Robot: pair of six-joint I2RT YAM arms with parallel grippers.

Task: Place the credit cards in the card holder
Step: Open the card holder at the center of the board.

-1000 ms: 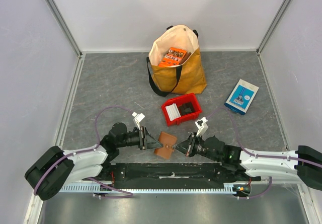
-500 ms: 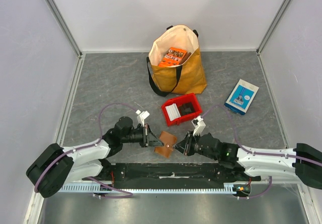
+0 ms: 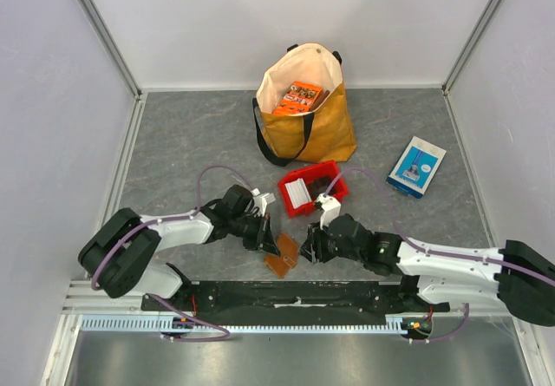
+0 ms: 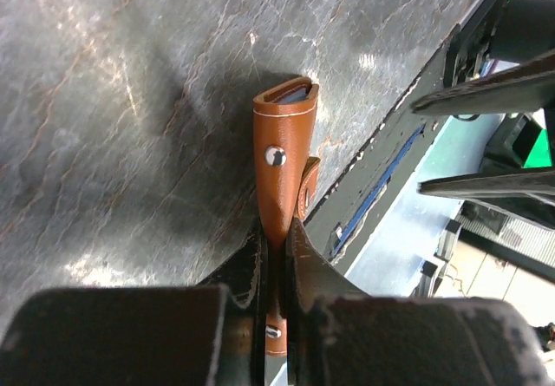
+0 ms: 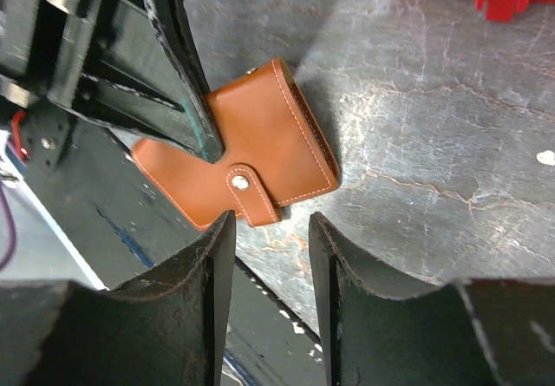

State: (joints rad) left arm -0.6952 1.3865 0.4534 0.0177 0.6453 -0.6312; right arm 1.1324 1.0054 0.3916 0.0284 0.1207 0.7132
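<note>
The brown leather card holder (image 3: pixel 282 256) is at the table's near edge, its snap tab (image 5: pixel 247 186) fastened. My left gripper (image 4: pixel 276 230) is shut on the middle of it, the leather pinched edge-on between the jaws. A dark edge shows in the holder's far open end (image 4: pixel 290 94). My right gripper (image 5: pixel 270 221) stands open just short of the tab, touching nothing. White credit cards (image 3: pixel 297 193) stand on edge in the red bin (image 3: pixel 323 174).
A yellow tote bag (image 3: pixel 303 117) holding an orange packet (image 3: pixel 297 96) stands behind the bin. A blue-and-white box (image 3: pixel 416 166) lies at the right. The black base rail (image 3: pixel 286 295) runs just below the card holder.
The left gripper closed on the card holder and turned as it lowered. The right gripper let go of it, opened and drew back slightly.
</note>
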